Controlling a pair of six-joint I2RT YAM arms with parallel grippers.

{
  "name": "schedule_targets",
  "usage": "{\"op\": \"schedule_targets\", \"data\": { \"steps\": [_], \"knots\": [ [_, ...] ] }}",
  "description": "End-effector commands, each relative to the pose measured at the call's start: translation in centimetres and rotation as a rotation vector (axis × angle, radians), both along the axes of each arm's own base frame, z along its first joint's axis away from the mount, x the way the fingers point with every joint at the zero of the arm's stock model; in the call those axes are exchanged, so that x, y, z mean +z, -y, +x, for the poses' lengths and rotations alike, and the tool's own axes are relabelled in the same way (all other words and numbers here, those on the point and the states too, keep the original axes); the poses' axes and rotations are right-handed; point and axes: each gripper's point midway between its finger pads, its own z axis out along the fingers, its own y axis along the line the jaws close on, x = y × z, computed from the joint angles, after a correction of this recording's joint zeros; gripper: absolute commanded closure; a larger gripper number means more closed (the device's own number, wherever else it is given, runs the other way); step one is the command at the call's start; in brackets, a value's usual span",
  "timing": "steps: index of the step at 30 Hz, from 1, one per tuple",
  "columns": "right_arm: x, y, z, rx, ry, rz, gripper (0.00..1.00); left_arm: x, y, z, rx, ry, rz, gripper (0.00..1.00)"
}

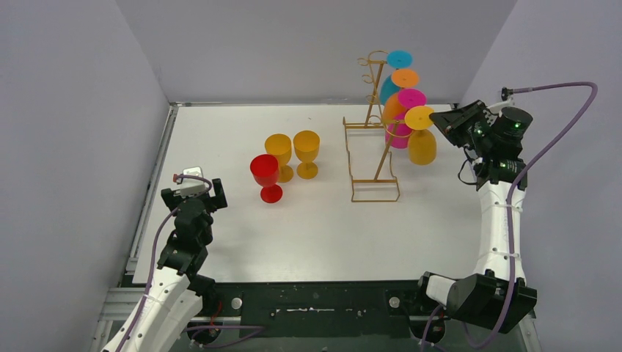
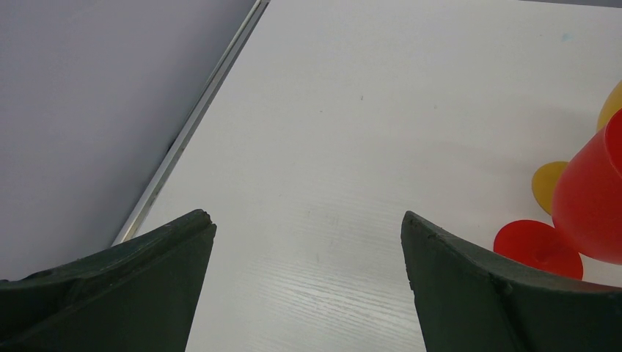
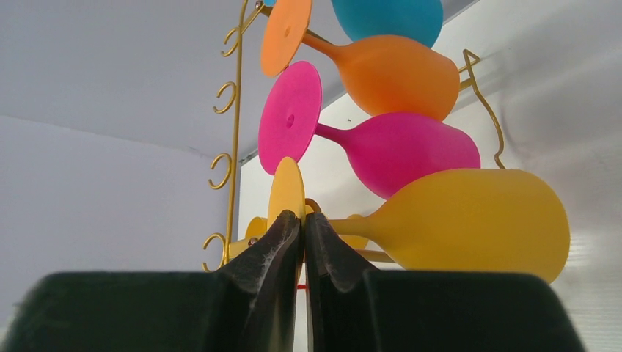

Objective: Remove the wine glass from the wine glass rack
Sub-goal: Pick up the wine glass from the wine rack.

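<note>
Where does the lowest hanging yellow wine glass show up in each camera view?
Top external: the yellow wine glass hangs right of centre, lowest on the wine glass rack.
Left wrist: not in it; only the red glass and a yellow foot show at the right edge.
Right wrist: centre to lower right, its foot between the closed jaws of the right gripper.
Shared landmark: the pink glass directly above it, in the top and right wrist views.
</note>
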Motion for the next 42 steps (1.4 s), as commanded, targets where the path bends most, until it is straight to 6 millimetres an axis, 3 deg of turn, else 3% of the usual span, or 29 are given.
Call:
{"op": "schedule_targets", "data": {
  "steps": [1,23,33,35,42],
  "knots": [
    [2.7,0.6,-0.6,-0.045,0.072,-0.006,0.98,1.3,0.1,0.3,-0.006,0.049,-0.002,0.03],
    [4.5,2.4,-1.2,-0.185,0.147,-0.029,1.0,1.4,-0.1,0.1,0.012,0.053,-0.006,0.03],
    [4.9,4.0,-4.5,-0.302,0.159,-0.189,1.0,2.5,-0.5,-0.1,0.064,0.079,-0.083,0.03],
    [4.5,4.0,-5.5,-0.319,0.144,-0.208,1.0,3.2,0.8,-0.1,-0.005,0.052,-0.115,0.08],
    [3.5,3.1,-9.8,-0.349,0.15,-0.23,1.0,6.9,5.8,-1.3,-0.291,-0.018,-0.211,0.09]
  ]
}}
